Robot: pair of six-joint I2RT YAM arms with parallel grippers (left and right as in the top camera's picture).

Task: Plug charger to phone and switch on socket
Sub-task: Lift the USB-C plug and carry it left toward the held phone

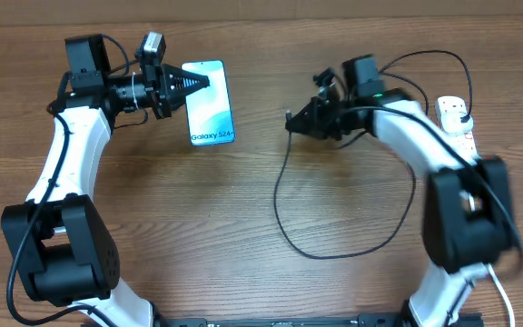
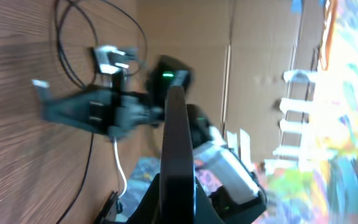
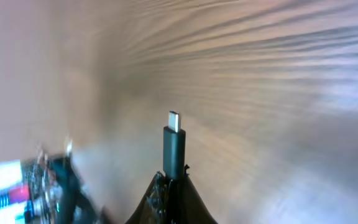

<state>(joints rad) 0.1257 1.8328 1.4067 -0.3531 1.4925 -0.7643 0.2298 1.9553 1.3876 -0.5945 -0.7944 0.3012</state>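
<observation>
The phone [image 1: 212, 102], with a light blue "Galaxy S24" screen, is at the back left. My left gripper [image 1: 195, 84] is shut on its left long edge. In the left wrist view the phone [image 2: 176, 137] shows edge-on as a black bar between the jaws [image 2: 176, 202]. My right gripper [image 1: 294, 121] is shut on the charger's connector tip [image 3: 174, 144], which sticks out of the fingers [image 3: 170, 186] and points toward the back of the table. The black cable [image 1: 284, 213] loops across the table. The white socket strip [image 1: 458, 120] lies at the far right, partly hidden by the right arm.
The wooden table [image 1: 198, 227] holds the cable's loop in front of the right arm. Another stretch of cable [image 1: 443, 56] arcs behind the right arm toward the strip. The left wrist view shows the right gripper [image 2: 48, 107] opposite it and cardboard walls [image 2: 253, 50] behind.
</observation>
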